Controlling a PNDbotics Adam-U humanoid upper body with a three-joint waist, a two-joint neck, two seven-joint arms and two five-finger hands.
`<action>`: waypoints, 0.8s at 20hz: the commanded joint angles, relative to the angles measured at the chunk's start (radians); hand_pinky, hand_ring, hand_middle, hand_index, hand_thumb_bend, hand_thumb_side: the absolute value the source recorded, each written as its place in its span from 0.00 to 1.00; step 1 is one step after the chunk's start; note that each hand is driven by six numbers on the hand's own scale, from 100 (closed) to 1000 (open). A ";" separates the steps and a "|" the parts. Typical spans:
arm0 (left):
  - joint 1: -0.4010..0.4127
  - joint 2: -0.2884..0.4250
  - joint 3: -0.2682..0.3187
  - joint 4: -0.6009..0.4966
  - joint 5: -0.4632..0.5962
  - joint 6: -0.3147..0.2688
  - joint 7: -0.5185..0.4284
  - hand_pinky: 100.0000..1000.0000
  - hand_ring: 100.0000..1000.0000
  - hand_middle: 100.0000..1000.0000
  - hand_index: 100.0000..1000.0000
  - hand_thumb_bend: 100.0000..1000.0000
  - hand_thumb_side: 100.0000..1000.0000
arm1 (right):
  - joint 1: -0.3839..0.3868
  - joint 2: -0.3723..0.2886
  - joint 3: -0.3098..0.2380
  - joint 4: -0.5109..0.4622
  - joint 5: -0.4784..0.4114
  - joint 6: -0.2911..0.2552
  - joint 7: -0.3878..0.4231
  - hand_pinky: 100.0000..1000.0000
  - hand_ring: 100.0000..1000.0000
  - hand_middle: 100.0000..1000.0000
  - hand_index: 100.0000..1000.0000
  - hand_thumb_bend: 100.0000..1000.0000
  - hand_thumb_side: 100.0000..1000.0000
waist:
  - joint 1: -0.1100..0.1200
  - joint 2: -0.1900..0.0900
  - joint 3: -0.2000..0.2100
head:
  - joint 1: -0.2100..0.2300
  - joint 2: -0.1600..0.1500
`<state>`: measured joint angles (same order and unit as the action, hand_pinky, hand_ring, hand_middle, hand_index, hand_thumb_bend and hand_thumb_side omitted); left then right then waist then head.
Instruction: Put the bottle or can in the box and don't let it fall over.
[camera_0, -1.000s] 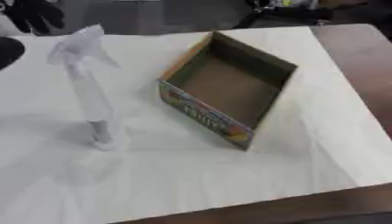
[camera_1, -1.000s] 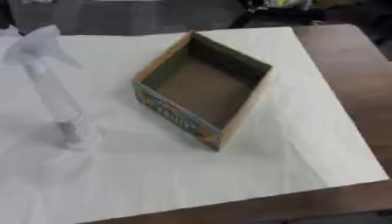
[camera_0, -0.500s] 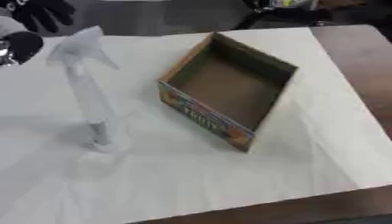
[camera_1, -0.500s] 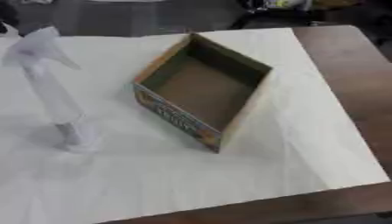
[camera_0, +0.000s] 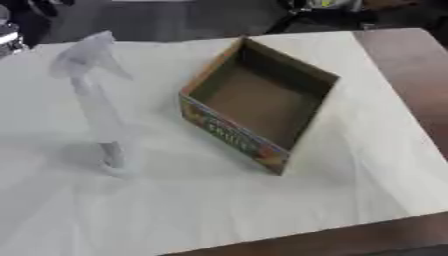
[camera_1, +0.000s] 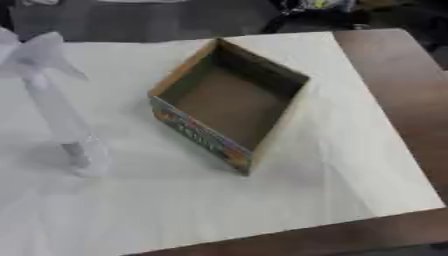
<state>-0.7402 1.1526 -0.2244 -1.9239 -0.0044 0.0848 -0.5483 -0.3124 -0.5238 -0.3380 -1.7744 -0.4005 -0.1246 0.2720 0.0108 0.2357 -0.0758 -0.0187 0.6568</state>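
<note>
The clear spray bottle (camera_0: 96, 107) is standing upright on the white sheet (camera_0: 219, 200) covering the desk (camera_0: 411, 65), well to the left of the open cardboard box (camera_0: 262, 107), and nothing is touching it. Only a dark and silver part of the left hand (camera_0: 10, 35) is showing at the upper left edge of the left eye view, so the state of its fingers cannot be told, and the right hand is out of view. The step in hand, as I judge it, is reaching for the bottle, with the task barely begun.

To do this well, the fingers should be closing around the narrow body below the trigger head, not on the head itself, since the bottle is tall and slim with a small base and is likely to tip if nudged near the top. Lifting straight up before travelling should be keeping it vertical. The box is sitting turned at an angle, its printed wall facing the bottle, so the bottle is needing to clear that wall and come down flat on the box floor, away from the corners.

Nothing else is lying between bottle and box. Dark clutter is sitting beyond the far desk edge, out of the path.
</note>
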 joint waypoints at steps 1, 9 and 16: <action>-0.021 0.010 -0.001 0.014 -0.020 0.005 -0.006 0.71 0.76 0.79 0.94 0.00 0.81 | -0.012 -0.022 -0.006 -0.007 0.001 -0.002 0.005 0.96 1.00 1.00 0.90 0.00 0.15 | 0.000 -0.008 -0.004 | 0.004 -0.014; -0.038 -0.016 -0.024 0.051 -0.051 -0.005 -0.042 0.73 0.77 0.80 0.95 0.00 0.86 | -0.014 -0.017 -0.007 -0.007 0.001 0.001 0.009 0.97 1.00 1.00 0.90 0.00 0.15 | 0.004 -0.001 -0.010 | 0.008 -0.028; -0.054 -0.034 -0.036 0.075 -0.066 -0.017 -0.063 0.73 0.78 0.80 0.94 0.00 0.86 | -0.016 -0.015 -0.007 -0.008 0.000 0.003 0.012 0.97 1.00 1.00 0.90 0.00 0.16 | 0.005 0.001 -0.017 | 0.007 -0.042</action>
<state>-0.7750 1.1007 -0.2685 -1.8501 -0.0627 0.0711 -0.6066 -0.3171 -0.5207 -0.3380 -1.7725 -0.4005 -0.1219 0.2816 0.0169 0.2476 -0.0915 -0.0113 0.6300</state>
